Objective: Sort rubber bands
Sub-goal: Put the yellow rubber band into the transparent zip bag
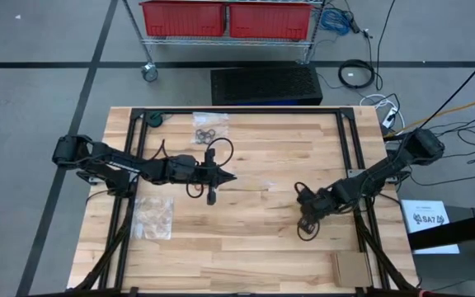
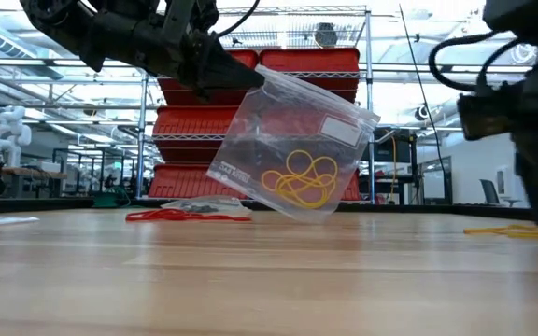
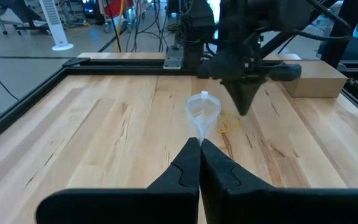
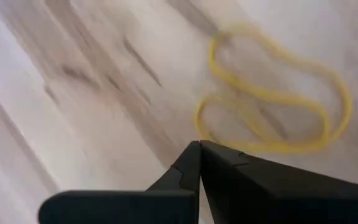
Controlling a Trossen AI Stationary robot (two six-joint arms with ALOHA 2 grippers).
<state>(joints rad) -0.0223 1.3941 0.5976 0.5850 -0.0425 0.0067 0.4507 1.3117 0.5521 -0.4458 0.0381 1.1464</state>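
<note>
Listing items on the light wooden plank worktop, framed by black rails.

Left tool: raised above the worktop's middle, fingers pressed together and pinching the top edge of a clear flat plastic zip bag. In the low view that bag hangs tilted, clear of the surface, with a cluster of yellowish tan rubber bands gathered in its lower part. The left wrist view shows the same bag edge-on just past the closed fingertips.

Right tool: low over the right half of the worktop, well apart from the left tool, fingers pressed together with nothing seen between them. In the right wrist view the tips sit just beside two or three loose yellowish tan rubber bands lying flat on the wood; whether the tips touch them cannot be told. The low view shows a thin yellow band or bands lying on the surface near this tool.

Second clear plastic bag holding black rubber bands: flat on the worktop near its far edge, beyond the left tool.

Third clear plastic bag: flat on the worktop's left side, nearer the front edge; contents too faint to tell.

Loose red rubber bands: a low strand lying on the wood, seen in the low view under and behind the hanging bag, beside a flat bag.

Small cardboard box: at the worktop's near right corner.

Red plastic bins: on a wire shelf cart beyond the worktop.
</note>
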